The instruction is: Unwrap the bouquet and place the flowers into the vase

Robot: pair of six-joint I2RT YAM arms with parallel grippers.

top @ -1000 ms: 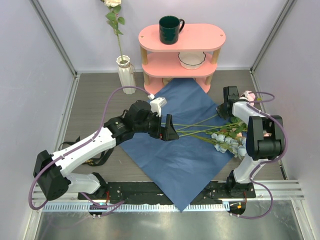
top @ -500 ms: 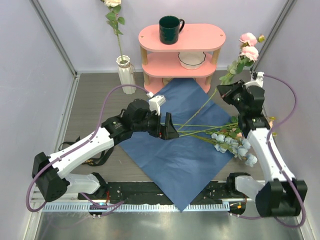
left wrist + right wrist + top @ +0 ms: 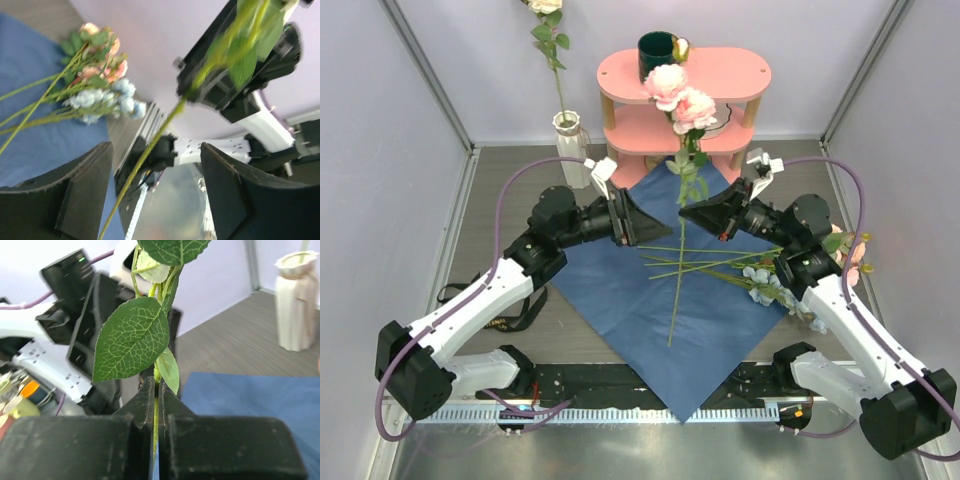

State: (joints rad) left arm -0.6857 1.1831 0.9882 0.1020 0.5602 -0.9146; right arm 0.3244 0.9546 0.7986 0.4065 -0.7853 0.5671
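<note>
My right gripper (image 3: 686, 217) (image 3: 156, 382) is shut on the green stem of a pink rose (image 3: 680, 95), which stands upright over the sheet with its stem end hanging low. My left gripper (image 3: 642, 228) (image 3: 156, 150) faces it from the left, open, and the stem (image 3: 145, 155) runs just beyond its fingertips without touching them. The bouquet's blue paper sheet (image 3: 650, 300) lies spread flat. The other flowers (image 3: 770, 275) (image 3: 95, 95) lie loose on its right corner. The cream ribbed vase (image 3: 570, 150) (image 3: 296, 310) stands at the back left with one cream rose in it.
A pink three-tier shelf (image 3: 740, 75) stands behind the sheet, with a dark green mug (image 3: 658, 58) on top and a white bowl partly hidden behind the rose. Pale lavender walls close in the table on the left, back and right.
The right arm lifted the pink rose off the pile, then swung it from the back right to the centre. The left gripper rose and turned towards it, and its jaws narrowed slightly.
</note>
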